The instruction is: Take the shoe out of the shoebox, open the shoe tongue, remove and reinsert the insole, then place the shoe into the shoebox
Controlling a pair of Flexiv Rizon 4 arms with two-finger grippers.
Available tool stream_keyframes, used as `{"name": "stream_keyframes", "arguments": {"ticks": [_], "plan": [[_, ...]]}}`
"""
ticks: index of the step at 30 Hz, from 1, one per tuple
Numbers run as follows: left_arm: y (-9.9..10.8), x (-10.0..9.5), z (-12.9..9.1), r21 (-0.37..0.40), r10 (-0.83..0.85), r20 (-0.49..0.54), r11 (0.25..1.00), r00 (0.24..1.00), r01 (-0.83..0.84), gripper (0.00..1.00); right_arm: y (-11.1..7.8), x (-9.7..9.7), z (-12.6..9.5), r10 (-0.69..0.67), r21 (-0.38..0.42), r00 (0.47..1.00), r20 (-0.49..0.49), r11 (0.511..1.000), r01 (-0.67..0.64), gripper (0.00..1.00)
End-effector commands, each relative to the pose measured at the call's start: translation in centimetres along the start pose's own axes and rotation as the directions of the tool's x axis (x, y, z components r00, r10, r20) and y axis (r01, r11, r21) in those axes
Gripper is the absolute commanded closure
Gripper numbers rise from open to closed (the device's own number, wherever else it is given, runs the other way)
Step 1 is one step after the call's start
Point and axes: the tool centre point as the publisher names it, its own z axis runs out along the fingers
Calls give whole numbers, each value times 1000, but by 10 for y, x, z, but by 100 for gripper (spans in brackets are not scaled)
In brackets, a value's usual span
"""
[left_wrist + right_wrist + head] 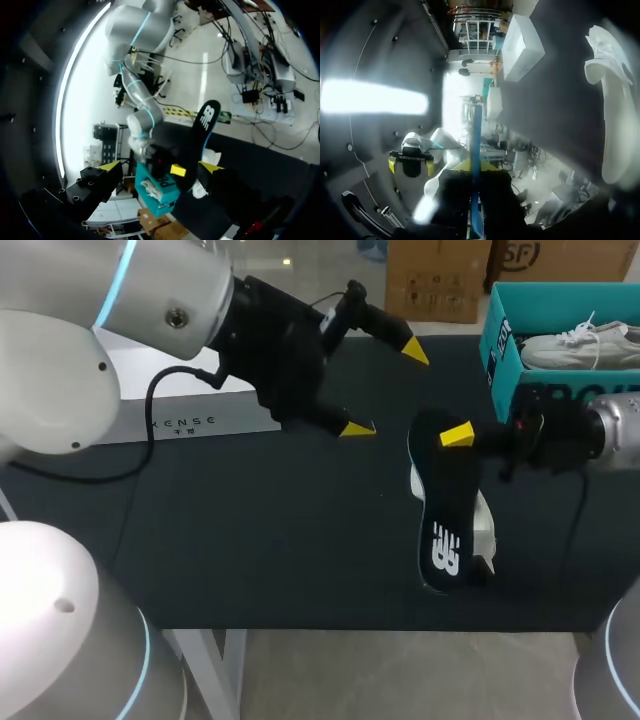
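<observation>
Dark cloth covers the table (250, 540) in the head view. At its far right stands the teal shoebox (500, 360), with a second white shoe (575, 345) lying inside. At the far left lies a white flat box (190, 410). The left gripper (385, 390) hangs over the far middle of the table; its fingers are spread wide and hold nothing. The right gripper (455, 437) comes in from the right, just near of the shoebox, and its fingers are closed on one end of the black insole (440, 515). The insole reaches toward the near edge and covers most of the white shoe (483, 525), which lies on the table. Whether the two touch I cannot tell.

In the left wrist view, the left gripper (160, 166) shows both yellow tips far apart, with only air between them. Ahead of it the right gripper (177, 171) pinches the insole (202, 127), which stands up from the fingers. The shoe (210, 157) shows white just behind the insole, on the table (260, 165). The shoebox (157, 190) is beside the right gripper.

In the right wrist view, the right gripper (475, 167) clamps the insole (476, 140), seen by its thin blue edge between the fingers. The shoe (615, 100) lies on the table (555, 85), to one side of the gripper. The white flat box (522, 47) is farther along the table. The left gripper (411, 161) hangs well apart, fingers wide.
</observation>
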Motion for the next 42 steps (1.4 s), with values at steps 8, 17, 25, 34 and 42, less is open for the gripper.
{"name": "stream_keyframes", "arguments": {"ticks": [8, 17, 25, 34, 42], "plan": [[0, 0, 2, -2, 1, -2, 1000, 1000, -1, 0, -19, 23, -37, -109, -63, 991, 84, 991, 114, 100], [0, 0, 2, -2, 1, -2, 1000, 1000, -1, 0, -30, 15, -65, -132, -91, 988, 82, 986, 139, 100], [0, 0, 2, -2, 1, -2, 1000, 1000, -1, 0, -27, 15, -45, -120, -23, 990, 77, 992, 122, 100], [0, 0, 2, -2, 1, -2, 1000, 1000, -1, 0, -16, 30, -27, -145, 25, 987, 65, 989, 144, 100], [0, 0, 2, -2, 1, -2, 1000, 1000, -1, 0, -16, 30, -26, -142, 30, 987, 68, 990, 141, 100]]}}
